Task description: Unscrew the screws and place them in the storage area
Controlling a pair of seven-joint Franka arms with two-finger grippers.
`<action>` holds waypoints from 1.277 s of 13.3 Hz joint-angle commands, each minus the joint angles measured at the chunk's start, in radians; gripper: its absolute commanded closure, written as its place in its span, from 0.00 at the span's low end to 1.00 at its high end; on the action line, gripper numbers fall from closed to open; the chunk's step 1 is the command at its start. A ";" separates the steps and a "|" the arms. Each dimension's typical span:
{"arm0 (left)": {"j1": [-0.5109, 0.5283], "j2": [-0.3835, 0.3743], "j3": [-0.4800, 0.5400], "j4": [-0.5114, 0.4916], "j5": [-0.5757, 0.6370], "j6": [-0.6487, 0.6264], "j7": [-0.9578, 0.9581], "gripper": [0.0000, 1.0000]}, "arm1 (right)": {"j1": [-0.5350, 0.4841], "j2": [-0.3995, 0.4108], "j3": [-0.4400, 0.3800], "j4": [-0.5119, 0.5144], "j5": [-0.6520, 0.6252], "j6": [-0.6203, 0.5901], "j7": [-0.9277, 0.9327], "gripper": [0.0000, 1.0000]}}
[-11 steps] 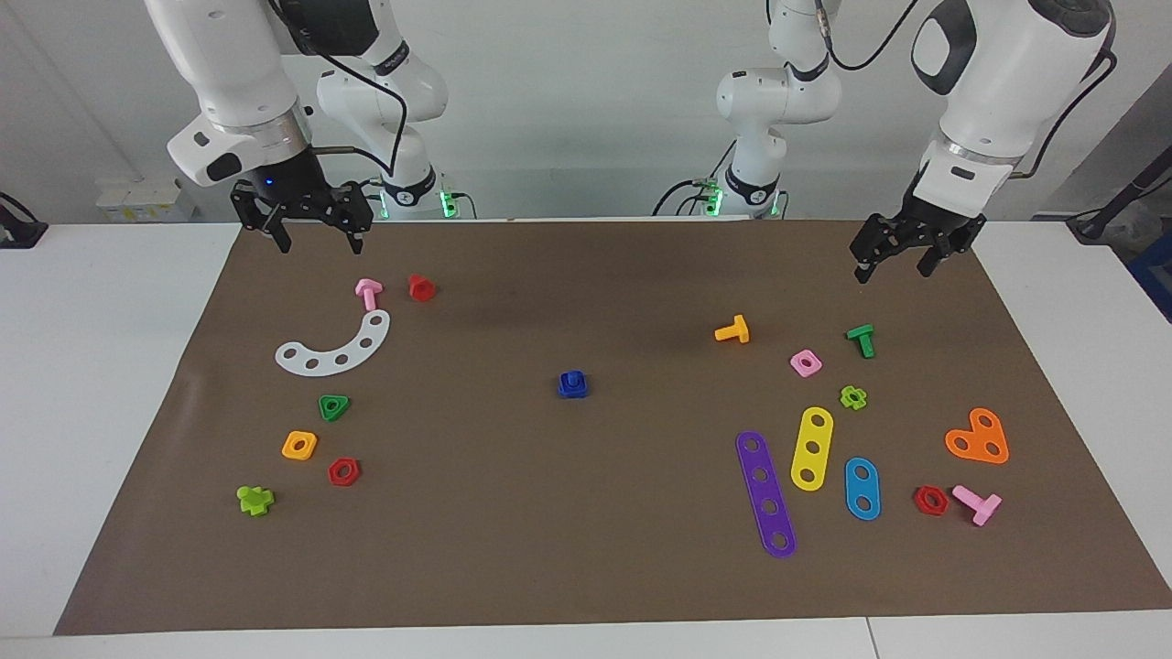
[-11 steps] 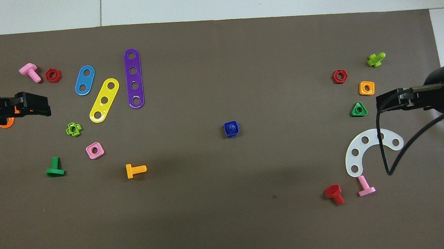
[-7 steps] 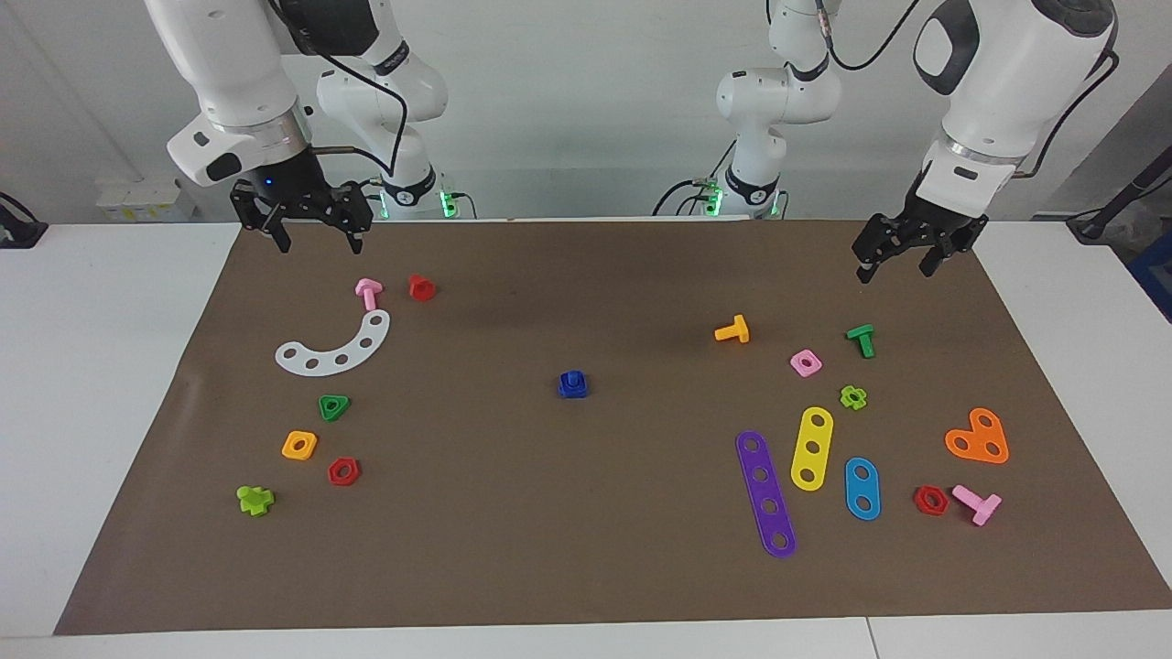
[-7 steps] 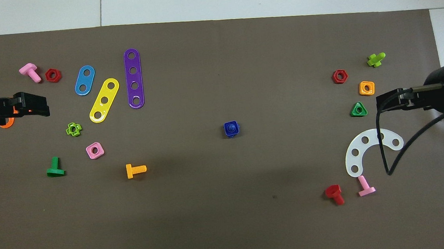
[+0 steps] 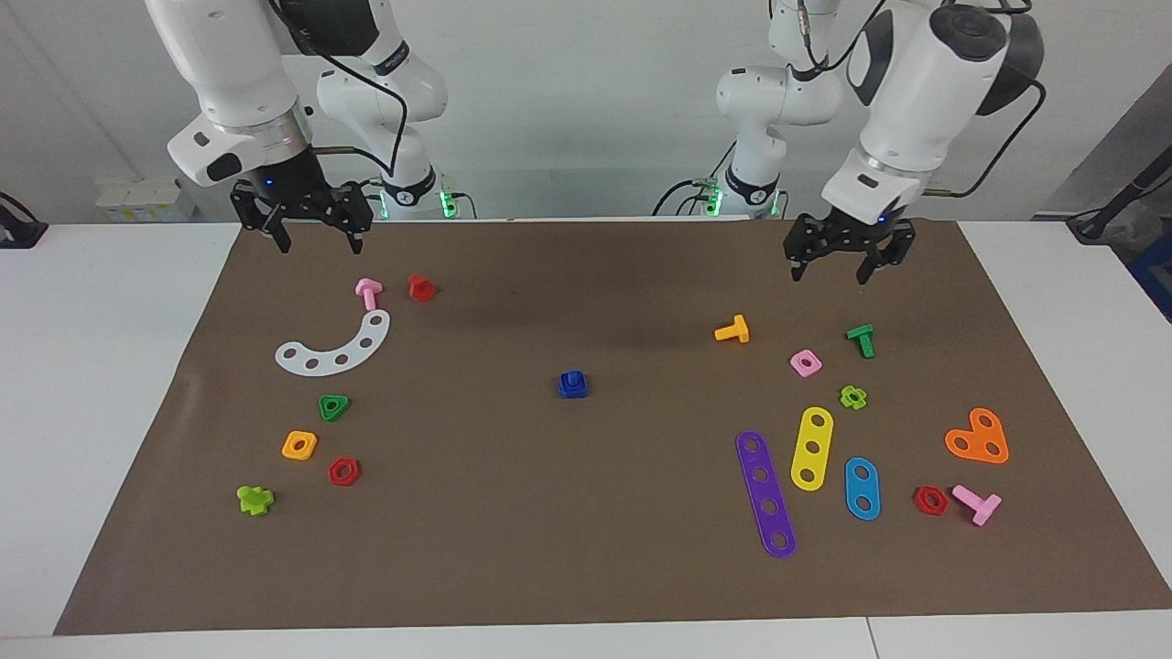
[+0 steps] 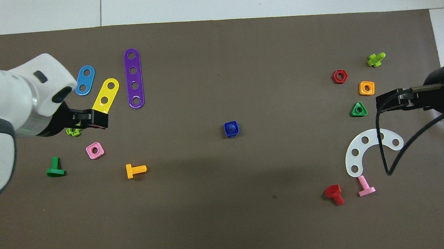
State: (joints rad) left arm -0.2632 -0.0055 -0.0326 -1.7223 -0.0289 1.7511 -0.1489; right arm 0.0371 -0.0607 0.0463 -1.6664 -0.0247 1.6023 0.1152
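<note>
The blue screw (image 5: 572, 378) sits in a blue square nut in the middle of the brown mat; it also shows in the overhead view (image 6: 230, 128). The storage area is the patch at the right arm's end, with the white curved strip (image 5: 334, 348) and the green (image 5: 333, 406), orange (image 5: 299, 445) and red (image 5: 343, 471) nuts. My left gripper (image 5: 829, 272) hangs open and empty over the mat near the orange bolt (image 5: 732, 330), well apart from the screw. My right gripper (image 5: 317, 243) waits open and empty over the right part of the mat, above the storage area.
Purple (image 5: 765, 492), yellow (image 5: 811, 448) and blue (image 5: 862, 488) strips, an orange heart plate (image 5: 978, 437), a green bolt (image 5: 861, 340) and a pink nut (image 5: 805, 362) lie at the left arm's end. A pink bolt (image 5: 368, 293) and a red bolt (image 5: 420, 287) lie by the white strip.
My left arm has swung from the mat's corner toward the middle, and its gripper is now over the mat near the orange bolt. The right arm and all parts have not moved.
</note>
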 commanded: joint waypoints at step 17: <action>-0.444 0.510 0.019 0.101 -0.029 0.571 -0.486 0.10 | -0.003 -0.025 0.004 -0.033 -0.001 0.022 0.009 0.00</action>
State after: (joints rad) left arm -0.6793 0.5009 -0.0332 -1.6256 -0.0771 2.3018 -0.6309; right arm 0.0371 -0.0607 0.0464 -1.6688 -0.0247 1.6023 0.1154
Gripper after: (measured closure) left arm 0.088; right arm 0.000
